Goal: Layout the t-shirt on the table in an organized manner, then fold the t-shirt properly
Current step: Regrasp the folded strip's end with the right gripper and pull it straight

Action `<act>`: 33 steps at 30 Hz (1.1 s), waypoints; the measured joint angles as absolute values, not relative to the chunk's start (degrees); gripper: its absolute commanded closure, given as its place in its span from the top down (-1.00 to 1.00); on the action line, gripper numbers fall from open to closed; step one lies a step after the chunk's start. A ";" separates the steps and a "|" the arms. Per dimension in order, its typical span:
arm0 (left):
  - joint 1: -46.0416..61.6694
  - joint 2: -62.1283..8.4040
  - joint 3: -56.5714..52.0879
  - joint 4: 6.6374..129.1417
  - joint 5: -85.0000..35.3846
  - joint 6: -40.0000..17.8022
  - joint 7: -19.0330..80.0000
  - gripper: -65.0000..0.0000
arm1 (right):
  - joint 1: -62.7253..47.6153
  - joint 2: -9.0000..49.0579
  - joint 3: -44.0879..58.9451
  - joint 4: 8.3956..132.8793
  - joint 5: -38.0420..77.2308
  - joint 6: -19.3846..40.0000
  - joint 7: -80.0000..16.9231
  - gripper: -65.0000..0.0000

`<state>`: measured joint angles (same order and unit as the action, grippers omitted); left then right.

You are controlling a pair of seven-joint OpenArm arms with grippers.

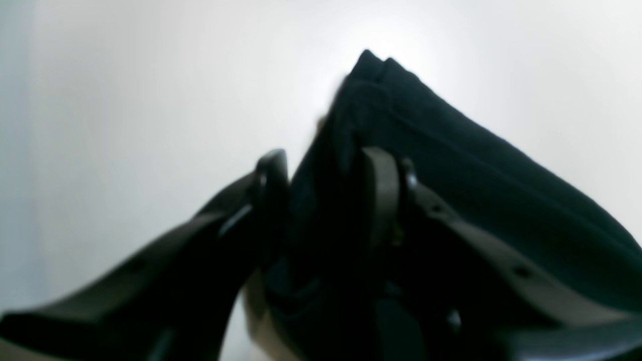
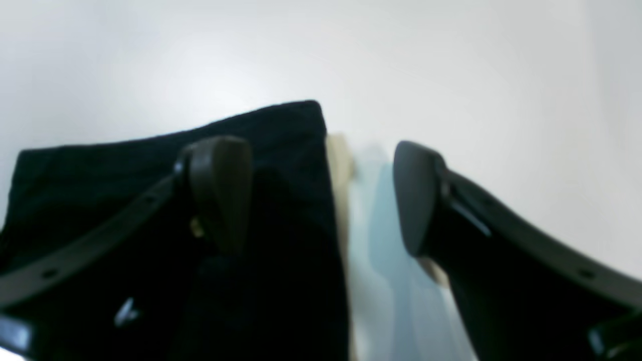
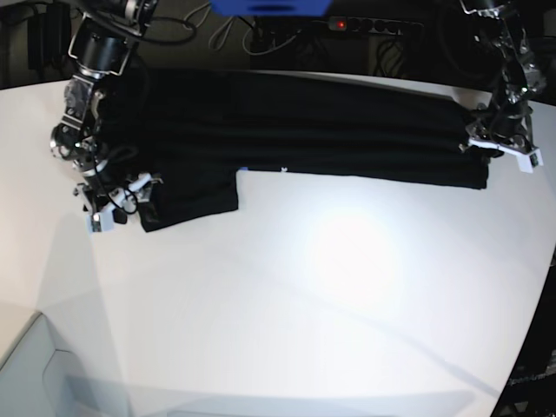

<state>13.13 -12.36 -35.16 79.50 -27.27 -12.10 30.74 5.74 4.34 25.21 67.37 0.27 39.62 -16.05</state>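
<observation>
The black t-shirt (image 3: 304, 130) lies stretched in a long band across the far side of the white table (image 3: 347, 304), with one part hanging lower at the left. My left gripper (image 3: 499, 148) is at the shirt's right end. In the left wrist view its fingers (image 1: 381, 190) are part open over a raised ridge of t-shirt (image 1: 476, 165), so that gripper (image 1: 326, 165) is not yet shut on fabric. My right gripper (image 3: 117, 204) is at the shirt's left end. In the right wrist view it (image 2: 316, 165) stands wide open, one finger (image 2: 220, 190) over the t-shirt (image 2: 100, 170), the other over bare table (image 2: 501, 100).
A power strip (image 3: 373, 24) with a red light, cables and a blue object (image 3: 269, 7) sit behind the table's far edge. The table's curved edge runs along the lower left (image 3: 61, 334) and the right side.
</observation>
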 measured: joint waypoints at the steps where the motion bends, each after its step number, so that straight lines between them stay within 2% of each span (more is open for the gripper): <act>1: 13.10 -12.36 -35.16 79.50 -27.27 -12.10 30.76 -0.29 | 5.85 4.10 25.26 67.09 0.32 39.59 -15.94 0.36; 3: 13.10 -12.36 -35.16 79.50 -27.27 -12.08 30.83 -0.29 | 5.96 3.27 25.30 67.09 0.38 39.62 -15.81 0.33; 5: 13.13 -12.34 -35.16 79.50 -27.27 -12.10 30.83 -0.29 | 5.85 2.70 25.15 67.09 0.40 39.62 -15.57 0.18; 8: 13.10 -12.36 -35.16 79.50 -27.27 -12.10 30.85 -0.29 | 5.65 2.11 24.01 67.11 0.40 39.62 -15.40 -0.24; 12: 13.10 -12.36 -35.16 79.50 -27.27 -12.10 30.85 -0.29 | 5.65 1.45 23.18 67.18 0.45 39.62 -16.27 -0.96; 13: 13.10 -12.36 -35.16 79.50 -27.27 -12.10 30.85 -0.29 | 5.61 1.41 23.24 67.24 0.40 39.62 -16.29 -1.00; 18: 12.97 -12.34 -35.16 79.40 -27.27 -12.05 30.87 -0.29 | 0.91 1.41 23.42 75.29 -0.73 39.62 -18.17 -1.00; 27: 12.97 -12.36 -35.11 79.18 -27.31 -12.16 30.48 -0.29 | -11.27 -1.69 24.14 98.28 -0.10 40.12 -17.98 -1.00; 33: 12.97 -12.34 -35.00 79.11 -27.29 -12.19 30.44 -0.29 | -16.10 -8.05 32.91 104.71 -0.10 40.05 -18.22 -1.00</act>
<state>12.97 -12.34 -35.00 79.11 -27.29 -12.19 30.44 -16.10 -8.05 32.91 104.71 -0.10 40.05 -18.22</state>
